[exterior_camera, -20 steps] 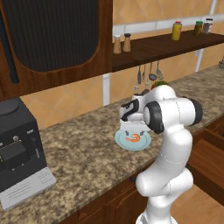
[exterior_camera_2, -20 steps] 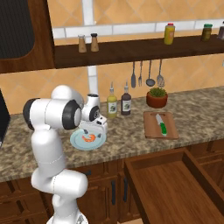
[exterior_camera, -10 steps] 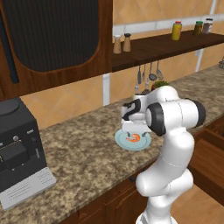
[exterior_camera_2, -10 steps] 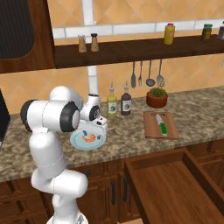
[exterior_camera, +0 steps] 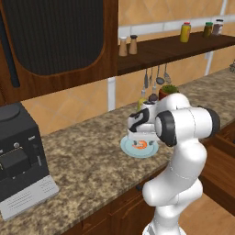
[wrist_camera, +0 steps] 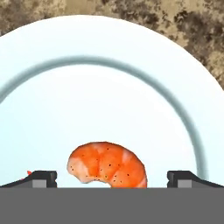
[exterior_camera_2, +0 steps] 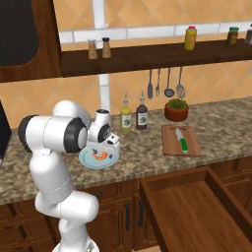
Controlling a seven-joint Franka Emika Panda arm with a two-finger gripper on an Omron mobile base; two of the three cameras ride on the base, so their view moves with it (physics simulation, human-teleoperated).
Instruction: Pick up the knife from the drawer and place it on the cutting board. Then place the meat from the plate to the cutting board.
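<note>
Meat [wrist_camera: 107,164]: small curled orange-pink shrimp piece, lying between wide-apart claw [wrist_camera: 112,178] tips on round light-blue plate [wrist_camera: 39,109]. Advice: descend straight, keep it centred, close gently.

The arm [exterior_camera: 181,151] is glossy white, built of thick rounded segments that swell like bulbs at each bend. Dark grey to black rings mark the joints; one broad black band wraps the big cylindrical joint, and another dark disc caps its end. The hand section is white with black panels and a small dark recess. The gripper [wrist_camera: 112,178] ends in two small dark finger tips, blocky and square-edged, each with a lighter grey face.
</note>
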